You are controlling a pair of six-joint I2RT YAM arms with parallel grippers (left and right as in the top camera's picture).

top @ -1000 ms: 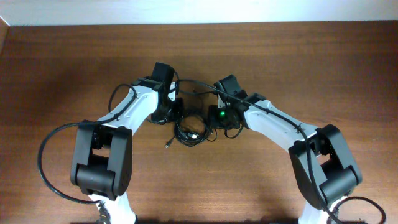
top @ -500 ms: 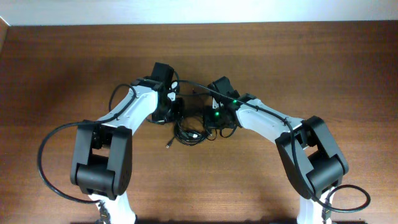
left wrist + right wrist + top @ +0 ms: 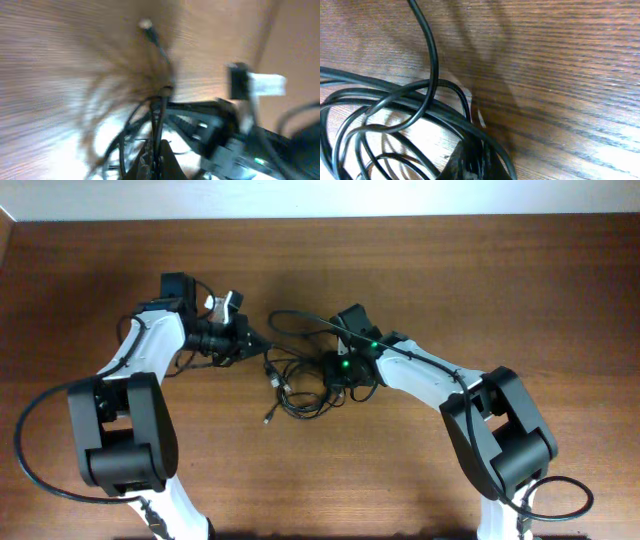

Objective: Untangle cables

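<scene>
The cables (image 3: pixel 300 398) lie as a tangle of thin black loops at the table's middle, with one small plug end (image 3: pixel 268 418) sticking out to the lower left. My left gripper (image 3: pixel 250 340) is left of the tangle and shut on one strand (image 3: pixel 270 366) that runs back to the pile. The left wrist view is blurred; it shows the left gripper (image 3: pixel 160 162) clamped on a thin cord (image 3: pixel 159 107), and a plug tip (image 3: pixel 146 23) beyond. My right gripper (image 3: pixel 336 372) sits on the tangle's right side. In the right wrist view the right gripper (image 3: pixel 474 167) is shut on several strands (image 3: pixel 427 111).
Brown wooden table (image 3: pixel 480 270) all around, a pale wall strip along its far edge. One cable loop (image 3: pixel 300 315) arcs up behind the right wrist (image 3: pixel 352 320). Thick black arm cables hang by both arm bases at the front.
The left arm has swung left, away from the pile, drawing a strand out with it. Both grippers have closed. The right gripper stays on the tangle.
</scene>
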